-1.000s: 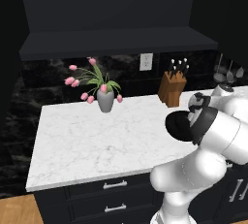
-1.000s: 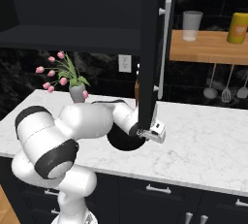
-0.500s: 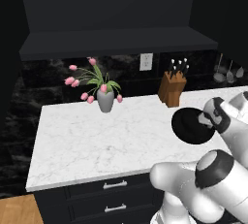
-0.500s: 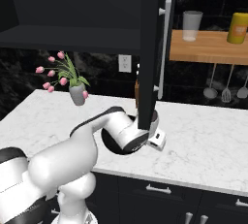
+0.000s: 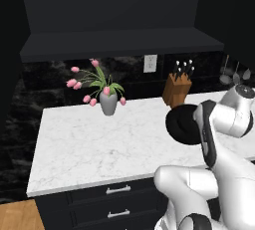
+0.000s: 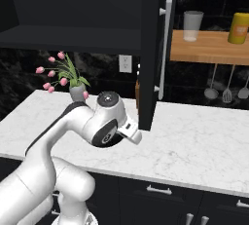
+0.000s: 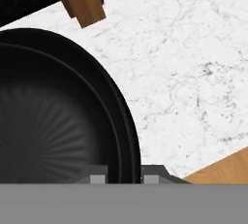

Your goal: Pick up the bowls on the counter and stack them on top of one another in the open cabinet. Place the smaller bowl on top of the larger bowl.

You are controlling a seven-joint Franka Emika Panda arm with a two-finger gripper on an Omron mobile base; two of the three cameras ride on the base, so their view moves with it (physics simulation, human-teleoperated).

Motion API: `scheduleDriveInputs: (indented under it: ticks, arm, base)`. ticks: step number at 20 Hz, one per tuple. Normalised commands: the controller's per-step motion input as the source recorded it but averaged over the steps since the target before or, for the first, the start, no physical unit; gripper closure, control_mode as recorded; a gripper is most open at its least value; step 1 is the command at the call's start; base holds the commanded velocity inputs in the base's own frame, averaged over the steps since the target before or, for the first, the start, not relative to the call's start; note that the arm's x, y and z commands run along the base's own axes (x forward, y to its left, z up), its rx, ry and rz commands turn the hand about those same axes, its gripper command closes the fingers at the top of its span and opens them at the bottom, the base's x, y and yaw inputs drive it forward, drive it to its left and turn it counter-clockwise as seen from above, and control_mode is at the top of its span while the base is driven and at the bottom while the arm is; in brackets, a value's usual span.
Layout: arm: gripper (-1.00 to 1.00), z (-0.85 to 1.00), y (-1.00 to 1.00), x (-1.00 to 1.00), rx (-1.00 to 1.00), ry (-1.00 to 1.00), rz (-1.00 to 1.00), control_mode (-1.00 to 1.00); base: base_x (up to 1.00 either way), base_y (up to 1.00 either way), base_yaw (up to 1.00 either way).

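End effector [image 7: 124,178] straddles the rigid, glossy, probably slippery larger bowl [image 7: 58,116] rim over the counter [image 7: 184,72], pinching it.

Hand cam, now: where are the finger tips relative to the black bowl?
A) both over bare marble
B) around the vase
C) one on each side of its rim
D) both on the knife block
C: in the hand view the gripper has one finger tip inside and one outside the rim of the black bowl, which is held up off the counter.
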Motion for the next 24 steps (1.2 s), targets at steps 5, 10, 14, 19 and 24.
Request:
scheduleDriveInputs:
  ticks: [5, 10, 14, 19, 24]
  arm:
    - [1.00, 0.67, 0.73, -0.52, -0.05, 0.01, -0.08, -1.00]
    - [1.00, 0.99, 0.21, -0.32, 0.00, 0.00, -0.16, -1.00]
    - [1.00, 1.00, 0.20, -0.39, 0.00, 0.00, -0.08, -1.00]
    - [1.00, 1.00, 0.32, -0.44, 0.00, -0.07, -0.01, -1.00]
    - [1.00, 0.96, 0.22, -0.37, 0.04, -0.21, 0.01, -1.00]
  base:
    - [0.00, 0.00, 0.00]
    - [0.00, 0.00, 0.00]
    - [0.00, 0.00, 0.00]
    - [0.00, 0.00, 0.00]
    - [0.00, 0.00, 0.00]
